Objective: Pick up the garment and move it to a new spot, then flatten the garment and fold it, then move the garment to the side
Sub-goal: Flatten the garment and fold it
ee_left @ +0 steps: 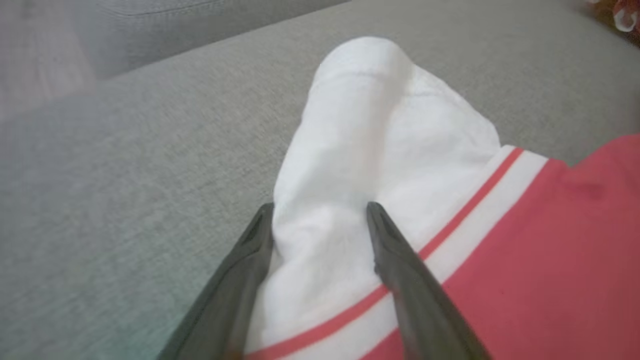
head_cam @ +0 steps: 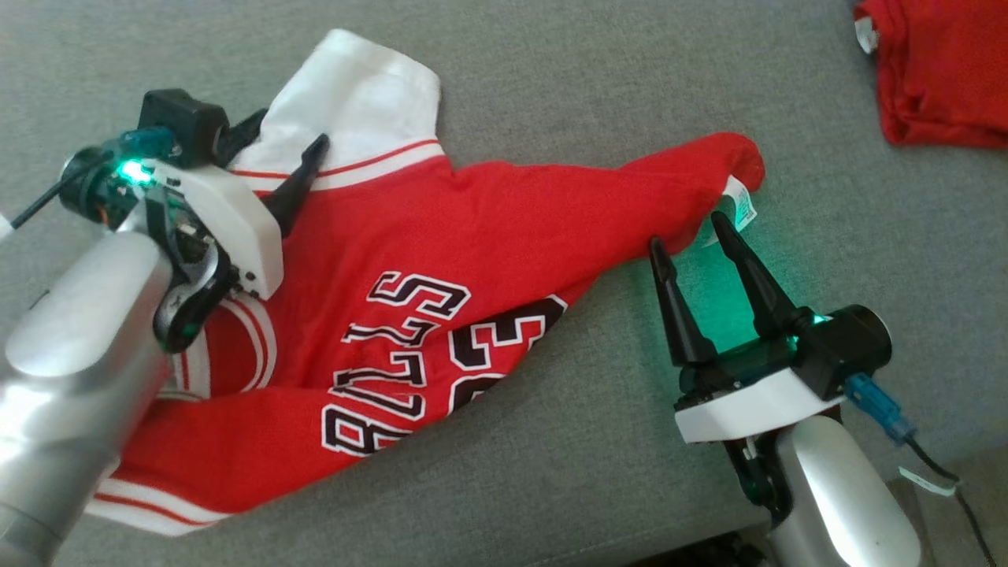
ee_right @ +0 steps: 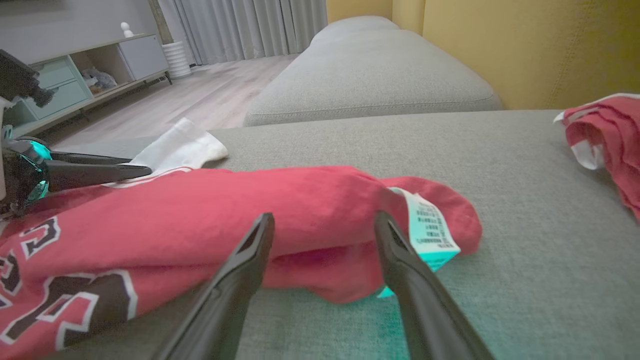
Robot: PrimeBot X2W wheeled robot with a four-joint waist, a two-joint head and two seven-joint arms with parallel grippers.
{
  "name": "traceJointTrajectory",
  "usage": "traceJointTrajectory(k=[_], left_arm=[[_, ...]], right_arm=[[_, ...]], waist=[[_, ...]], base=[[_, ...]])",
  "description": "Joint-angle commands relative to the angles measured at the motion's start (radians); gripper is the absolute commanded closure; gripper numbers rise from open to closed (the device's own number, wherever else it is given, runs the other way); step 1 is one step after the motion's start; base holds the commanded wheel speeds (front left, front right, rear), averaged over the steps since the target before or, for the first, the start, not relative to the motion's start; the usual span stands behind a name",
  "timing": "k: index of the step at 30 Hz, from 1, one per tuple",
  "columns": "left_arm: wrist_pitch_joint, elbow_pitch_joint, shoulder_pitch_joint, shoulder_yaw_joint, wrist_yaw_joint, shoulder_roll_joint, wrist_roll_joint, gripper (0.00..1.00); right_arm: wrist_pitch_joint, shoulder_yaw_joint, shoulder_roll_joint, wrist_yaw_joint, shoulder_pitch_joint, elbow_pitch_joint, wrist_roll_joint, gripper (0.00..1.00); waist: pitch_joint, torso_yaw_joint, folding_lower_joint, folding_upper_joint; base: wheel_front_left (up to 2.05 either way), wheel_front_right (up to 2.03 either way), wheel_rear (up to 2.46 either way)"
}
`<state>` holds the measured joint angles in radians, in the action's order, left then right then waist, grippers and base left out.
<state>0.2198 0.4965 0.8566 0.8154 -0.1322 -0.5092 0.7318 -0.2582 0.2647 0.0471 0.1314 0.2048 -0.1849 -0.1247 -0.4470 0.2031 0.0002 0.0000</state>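
Item 1, garment [head_cam: 441, 260]: red jersey with black-and-white lettering and striped white trim. It lies crumpled on the grey sofa cushion [head_cam: 598, 79], running slantwise from the near left edge toward the cushion's middle. One white sleeve [ee_left: 370, 125] points to the far left. A narrow red end reaches to the right and carries a white care label [head_cam: 740, 206] lit green.

Item 2, left gripper [head_cam: 290, 130]: low over the jersey's white sleeve, near the cushion's left edge. Fingers spread wide and grasping nothing. In the left wrist view the sleeve runs between the two fingers [ee_left: 400, 280], one tip at its outer edge and the other over the white cloth just beside the red stripe. Whether the tips touch the cloth cannot be told.

Item 3, right gripper [head_cam: 687, 231]: near the cushion's near edge, pointing at the jersey's narrow red end. Fingers released and wide apart, nothing between the pads. The tips are just short of the red cloth, with the label beside the outer finger.

Item 4, second red cloth [head_cam: 937, 71]: folded in a stack at the far right of the cushion, well apart from the jersey
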Motion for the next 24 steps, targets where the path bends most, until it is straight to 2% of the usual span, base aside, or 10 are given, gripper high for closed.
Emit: traceJointTrajectory(k=[1,2,5,10,16,19,24], left_arm=[[0.002,-0.009,0.052,0.001,0.002,-0.049,0.032,0.64],[-0.002,-0.003,0.056,0.024,0.002,-0.056,0.044,1.0],[-0.074,0.012,0.074,0.08,0.002,-0.072,0.049,1.0],[-0.193,0.025,0.089,0.138,0.002,-0.069,0.052,1.0],[-0.381,0.035,0.097,0.179,0.008,-0.049,-0.016,1.0],[-0.43,-0.003,0.071,0.206,0.051,-0.028,-0.072,1.0],[-0.454,-0.135,-0.033,0.263,0.133,0.016,-0.132,1.0]], right_arm=[[-0.004,0.019,0.003,-0.001,0.009,0.033,-0.005,0.0],[-0.004,0.017,0.003,-0.001,0.009,0.032,-0.005,0.0],[-0.004,0.012,0.003,-0.001,0.007,0.03,-0.001,0.0],[-0.004,0.013,0.003,-0.001,0.0,0.025,0.009,0.0],[-0.004,0.006,0.003,-0.001,-0.021,0.032,0.014,0.0],[-0.004,-0.005,0.003,-0.001,-0.039,0.039,0.016,0.0],[-0.004,-0.025,0.003,-0.001,-0.064,0.05,0.02,0.0]], waist=[[-0.013,0.007,-0.0002,0.0],[-0.014,0.005,-0.0002,0.0],[-0.008,-0.003,-0.0002,0.0],[0.024,-0.019,-0.0002,0.0],[0.087,-0.036,-0.0002,0.0],[0.113,-0.047,-0.0002,0.0],[0.136,-0.072,-0.0002,0.0]], base=[[0.0,0.0,0.0],[0.0,0.0,0.0],[0.0,0.0,0.0],[0.0,0.0,0.0],[0.0,0.0,0.0],[0.0,0.0,0.0],[0.0,0.0,0.0]])
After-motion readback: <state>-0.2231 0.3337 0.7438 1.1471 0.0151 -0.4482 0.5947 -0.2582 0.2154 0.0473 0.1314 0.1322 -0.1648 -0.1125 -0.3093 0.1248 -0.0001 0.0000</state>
